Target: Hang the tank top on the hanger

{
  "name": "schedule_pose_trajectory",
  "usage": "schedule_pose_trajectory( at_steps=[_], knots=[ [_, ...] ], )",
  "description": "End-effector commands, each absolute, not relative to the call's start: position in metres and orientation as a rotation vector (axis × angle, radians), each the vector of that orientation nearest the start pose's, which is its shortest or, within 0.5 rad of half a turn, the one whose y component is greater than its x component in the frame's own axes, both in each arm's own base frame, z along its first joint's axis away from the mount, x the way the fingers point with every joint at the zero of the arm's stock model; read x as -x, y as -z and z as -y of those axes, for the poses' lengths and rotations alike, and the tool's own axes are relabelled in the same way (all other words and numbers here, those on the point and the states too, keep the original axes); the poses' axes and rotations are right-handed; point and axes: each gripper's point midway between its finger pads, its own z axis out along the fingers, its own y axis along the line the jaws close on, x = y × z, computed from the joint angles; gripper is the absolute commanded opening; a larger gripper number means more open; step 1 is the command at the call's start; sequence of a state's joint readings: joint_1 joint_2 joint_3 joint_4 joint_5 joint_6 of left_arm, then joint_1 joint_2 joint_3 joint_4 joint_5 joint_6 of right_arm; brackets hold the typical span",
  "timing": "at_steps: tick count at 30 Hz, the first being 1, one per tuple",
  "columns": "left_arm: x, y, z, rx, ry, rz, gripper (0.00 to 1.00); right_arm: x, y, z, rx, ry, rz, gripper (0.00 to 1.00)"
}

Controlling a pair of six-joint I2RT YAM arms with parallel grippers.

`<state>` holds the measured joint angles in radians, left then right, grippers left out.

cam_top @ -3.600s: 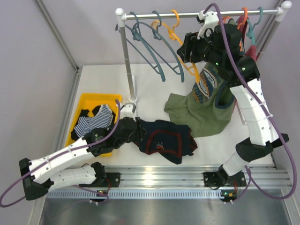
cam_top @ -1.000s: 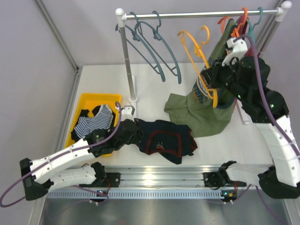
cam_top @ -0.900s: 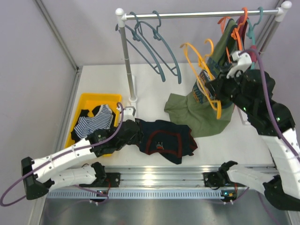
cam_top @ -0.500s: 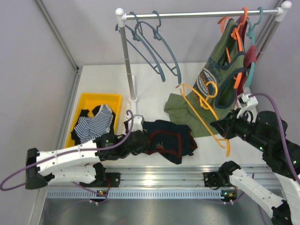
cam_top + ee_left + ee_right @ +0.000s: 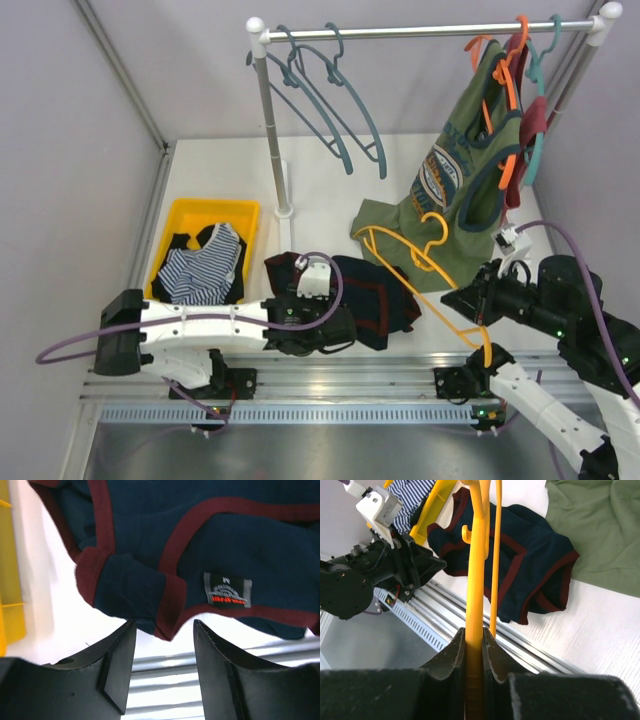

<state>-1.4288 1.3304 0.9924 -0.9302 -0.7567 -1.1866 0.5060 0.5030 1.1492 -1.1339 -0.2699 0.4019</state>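
The navy tank top [image 5: 378, 298] with maroon trim lies crumpled on the table near the front edge. My left gripper [image 5: 335, 328] sits at its near-left edge. In the left wrist view the jaws [image 5: 162, 630] are open, with a maroon-trimmed corner of the tank top [image 5: 225, 545] just beyond the fingertips and nothing between them. My right gripper [image 5: 470, 300] is shut on the lower arm of the yellow-orange hanger [image 5: 412, 260] and holds it tilted above the table, right of the tank top. In the right wrist view the hanger [image 5: 476, 570] runs up from the shut jaws [image 5: 474, 645] over the tank top [image 5: 530, 565].
A yellow bin [image 5: 190, 212] at the left holds a striped garment [image 5: 200, 272]. The rack's rail [image 5: 420, 30] and pole [image 5: 272, 130] stand at the back with blue-grey hangers [image 5: 330, 110]. An olive-green top [image 5: 440, 200] hangs down to the table. An aluminium rail [image 5: 340, 385] runs along the front.
My right arm has taken the yellow-orange hanger off the rail and lowered it to just right of the tank top. My left gripper has come down toward the tank top's front edge.
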Motion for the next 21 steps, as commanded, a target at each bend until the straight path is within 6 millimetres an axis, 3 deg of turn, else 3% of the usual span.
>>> schedule_pose_trajectory(
  at_steps=[1, 7, 11, 12, 17, 21],
  knots=[
    [-0.144, -0.137, 0.239, -0.087, 0.027, -2.237, 0.54, -0.088, -0.301, -0.126, 0.316, -0.863, -2.090, 0.00],
    [-0.147, -0.128, 0.238, -0.113, -0.040, -2.228, 0.50, -0.086, -0.299, -0.129, 0.351, -0.875, -2.105, 0.00],
    [-0.151, -0.127, 0.238, -0.118, -0.045, -2.226, 0.34, -0.084, -0.298, -0.131, 0.392, -0.876, -2.122, 0.00],
    [-0.152, -0.127, 0.237, -0.121, -0.046, -2.226, 0.24, -0.084, -0.297, -0.132, 0.402, -0.879, -2.131, 0.00],
    [-0.169, -0.135, 0.230, -0.081, 0.003, -2.242, 0.00, -0.079, -0.293, -0.135, 0.456, -0.898, -2.161, 0.00],
    [-0.181, -0.134, 0.224, -0.085, 0.095, -2.304, 0.00, -0.074, -0.291, -0.139, 0.496, -0.930, -2.168, 0.00]
  ],
)
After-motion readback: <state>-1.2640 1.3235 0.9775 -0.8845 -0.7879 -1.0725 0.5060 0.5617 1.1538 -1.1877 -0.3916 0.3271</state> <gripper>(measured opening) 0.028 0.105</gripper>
